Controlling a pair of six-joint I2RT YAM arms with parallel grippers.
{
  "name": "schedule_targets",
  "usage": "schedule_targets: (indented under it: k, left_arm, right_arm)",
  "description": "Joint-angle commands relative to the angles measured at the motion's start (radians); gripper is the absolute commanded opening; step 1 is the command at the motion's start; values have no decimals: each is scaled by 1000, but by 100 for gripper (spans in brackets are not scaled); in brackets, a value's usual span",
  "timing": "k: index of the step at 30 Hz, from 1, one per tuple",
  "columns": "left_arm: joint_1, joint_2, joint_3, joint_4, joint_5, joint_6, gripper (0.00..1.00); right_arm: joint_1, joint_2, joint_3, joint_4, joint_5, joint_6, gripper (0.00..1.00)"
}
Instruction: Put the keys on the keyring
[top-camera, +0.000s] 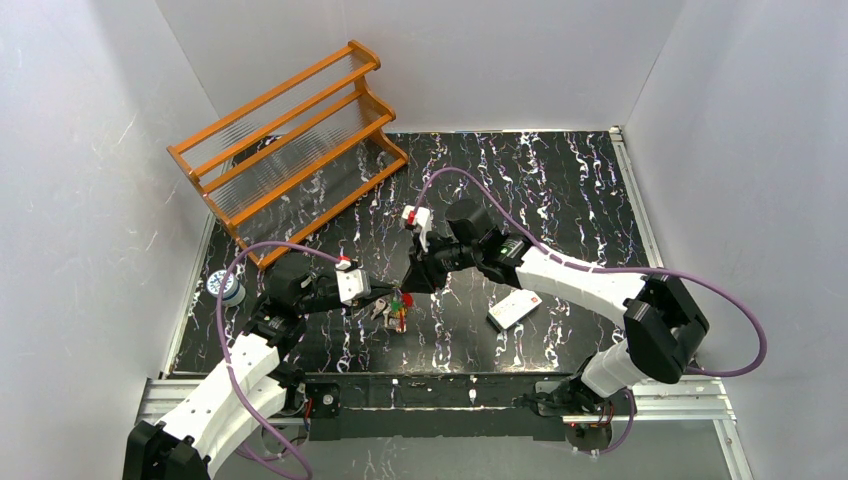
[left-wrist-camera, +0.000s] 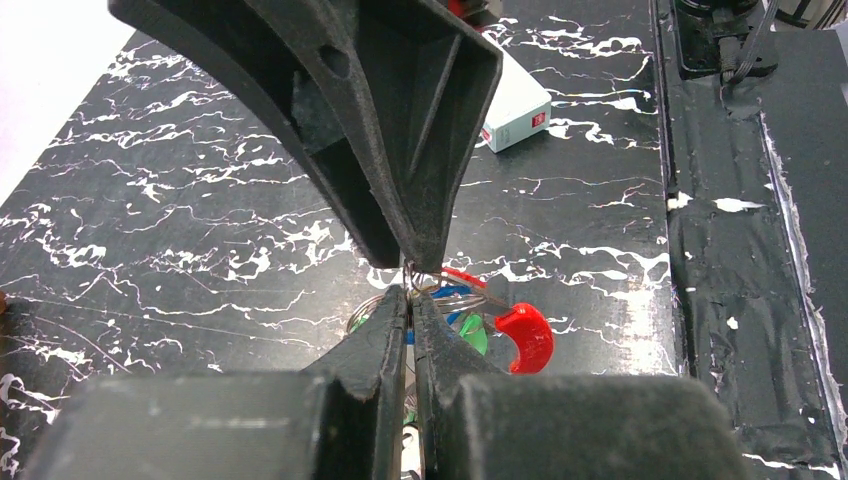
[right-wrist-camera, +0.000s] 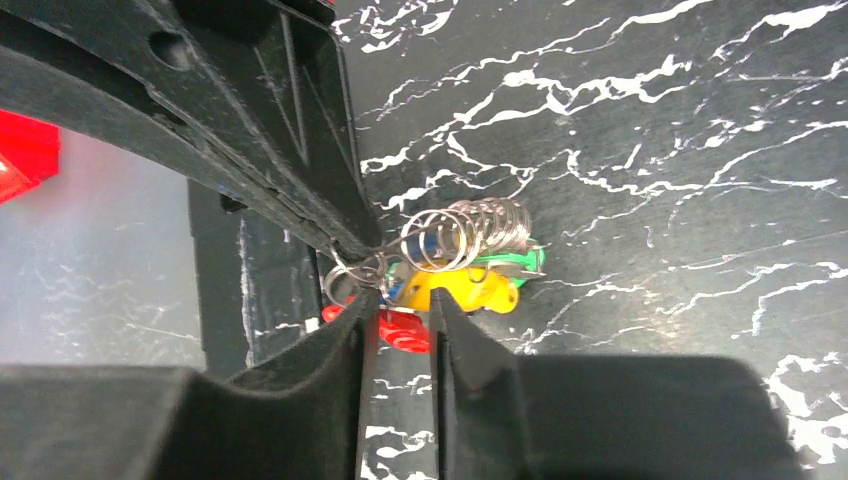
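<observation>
The keyring (right-wrist-camera: 468, 234) is a silver wire loop with stretched coils, held well above the black marbled table. Keys with a yellow head (right-wrist-camera: 462, 291), a red head (right-wrist-camera: 402, 330) and a green head (right-wrist-camera: 522, 262) hang bunched under it. In the left wrist view the red head (left-wrist-camera: 526, 336), a green head (left-wrist-camera: 472, 336) and a blue head (left-wrist-camera: 452, 292) show. My left gripper (left-wrist-camera: 411, 293) is shut on the ring's wire. My right gripper (right-wrist-camera: 400, 296) faces it tip to tip, its jaws a narrow gap apart beside the ring. From above, the bunch (top-camera: 399, 310) hangs between both grippers.
An orange wooden rack (top-camera: 290, 140) stands at the back left. A white box with a red mark (top-camera: 513, 310) lies right of the grippers and also shows in the left wrist view (left-wrist-camera: 517, 108). A small blue-and-white object (top-camera: 228, 290) sits at the left edge.
</observation>
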Motion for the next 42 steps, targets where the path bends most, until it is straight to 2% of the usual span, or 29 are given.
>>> schedule_targets:
  k: [1,3,6,14,20,24,32,42]
  left_arm:
    - [-7,-16,31,26,40,-2,0]
    - [-7,-20,31,27,39,0,0]
    - [-7,-20,31,27,38,1,0]
    - [-8,-23,30,32,47,0,0]
    - [-10,-27,22,56,78,-2,0]
    - [-13,-30,21,63,87,-2,0]
    - [-14,-34,19,67,90,-3,0]
    - [-16,-36,18,69,93,-2,0]
  right_arm:
    - [-4,-49,-12,63,38,-16,46]
    - [-3,-94,-44,103,63,-23,62]
    - [-3,-159,-94,168,57,-67,70]
    - [-4,-269,-261,434,14,-185,71]
    - [-4,-268,-349,622,-96,-254,72]
    - [-3,-230,-350,683,-135,-255,66]
    - [-3,-150,-325,756,-224,-227,39]
    - [-3,-102,-326,747,-187,-237,37]
